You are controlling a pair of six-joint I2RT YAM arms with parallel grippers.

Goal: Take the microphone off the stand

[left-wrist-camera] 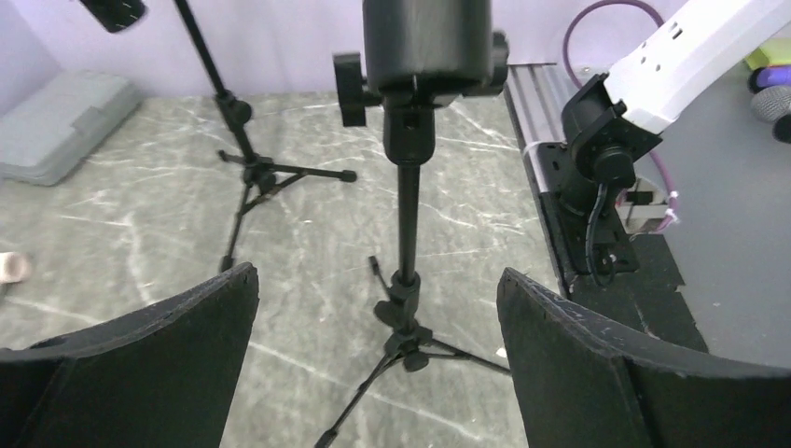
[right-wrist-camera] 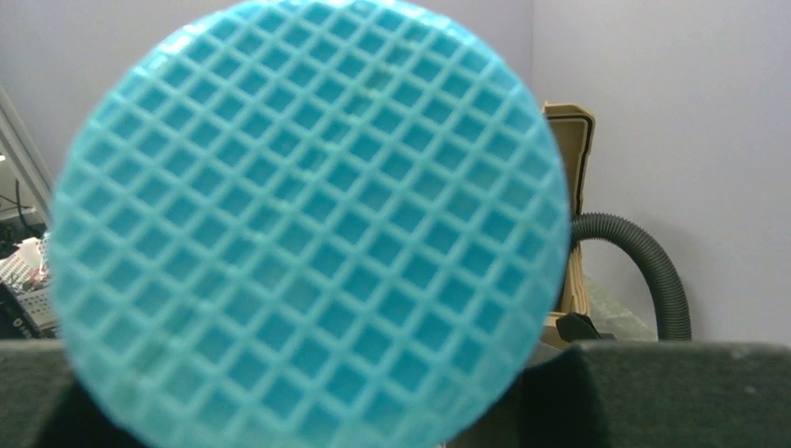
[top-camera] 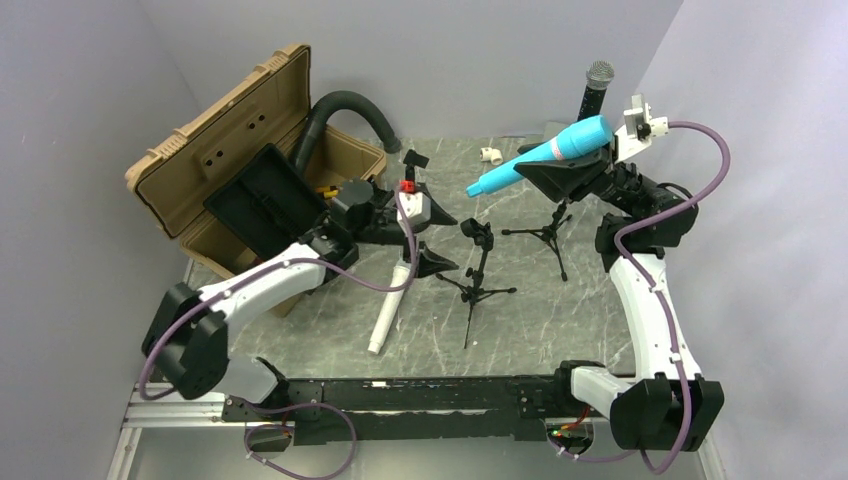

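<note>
My right gripper (top-camera: 562, 166) is shut on a cyan microphone (top-camera: 520, 168) and holds it tilted in the air, above the far black tripod stand (top-camera: 548, 236). The microphone's mesh head (right-wrist-camera: 308, 224) fills the right wrist view, between the dark fingers (right-wrist-camera: 672, 392). My left gripper (top-camera: 440, 238) stands open and empty, facing the near tripod stand (top-camera: 478, 275). In the left wrist view that stand (left-wrist-camera: 408, 233) rises between the spread fingers (left-wrist-camera: 140, 364), with its clip (left-wrist-camera: 424, 56) at the top. A white microphone (top-camera: 388, 315) lies on the table below the left gripper.
An open tan case (top-camera: 215, 150) and a black hose (top-camera: 350, 105) sit at the back left. A black microphone (top-camera: 598, 85) stands upright at the back right. A small white fitting (top-camera: 490, 154) lies at the back. A grey flat box (left-wrist-camera: 56, 121) lies beyond the stands.
</note>
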